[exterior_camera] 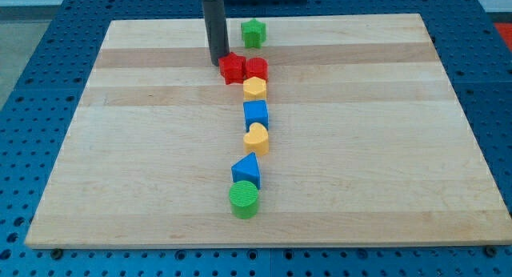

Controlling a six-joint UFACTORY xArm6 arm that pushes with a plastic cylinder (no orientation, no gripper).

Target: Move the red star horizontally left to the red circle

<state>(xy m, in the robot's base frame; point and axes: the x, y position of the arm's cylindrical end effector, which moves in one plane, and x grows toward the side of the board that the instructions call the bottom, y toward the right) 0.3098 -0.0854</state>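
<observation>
Bench (144, 149), wooden. My tip (217, 62): a bare rod, no hand fitted, touching the red star (232, 68) at its upper left. Red star: near the view's top, touching the red circle (256, 68) on its right. Yellow block (254, 88) just below.

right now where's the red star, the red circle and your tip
red star (232, 68): camera view, top face.
red circle (256, 68): camera view, top face.
my tip (217, 62): camera view, rod's lower end, at the star's left.

My tip (218, 62) touches red star (232, 68) beside red circle (256, 68).
</observation>
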